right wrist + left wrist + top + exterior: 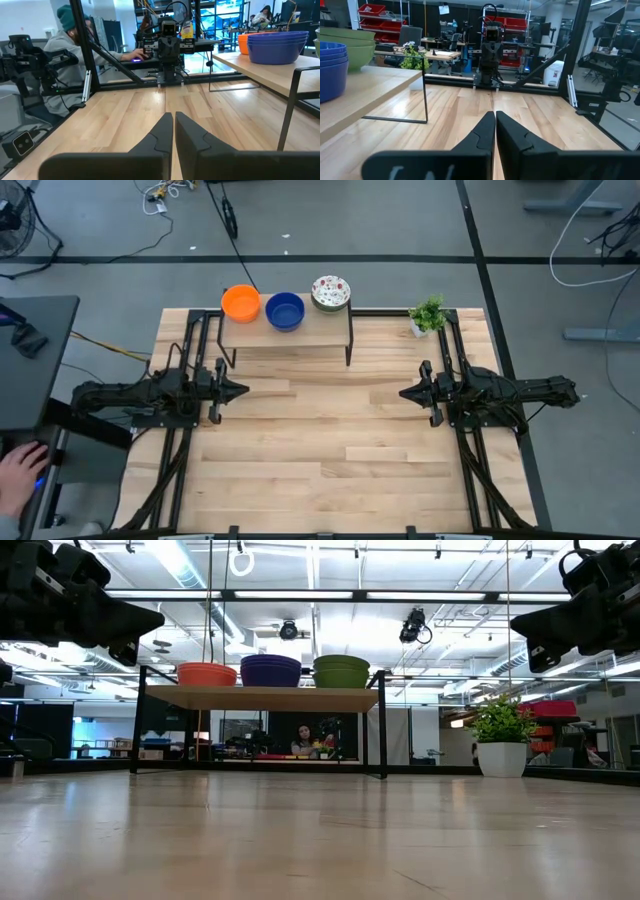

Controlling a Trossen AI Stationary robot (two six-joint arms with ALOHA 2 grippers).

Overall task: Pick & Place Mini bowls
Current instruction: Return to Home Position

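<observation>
Looking down, I see smooth round mini bowls stacked on a pale wooden shelf (330, 330) with black metal legs, upper centre: plain orange bowls (240, 303), dark blue bowls (285, 311), white speckled bowls (330, 292). The left gripper (242, 390) at mid-left and the right gripper (404, 393) at mid-right have their fingers pressed together, holding nothing.

Plain orange bowls (240, 303), dark blue bowls (285, 310), white speckled bowls (330, 291).

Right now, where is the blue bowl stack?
High view: the blue bowl stack sits on the shelf, orange stack on its left, speckled stack on its right.
</observation>
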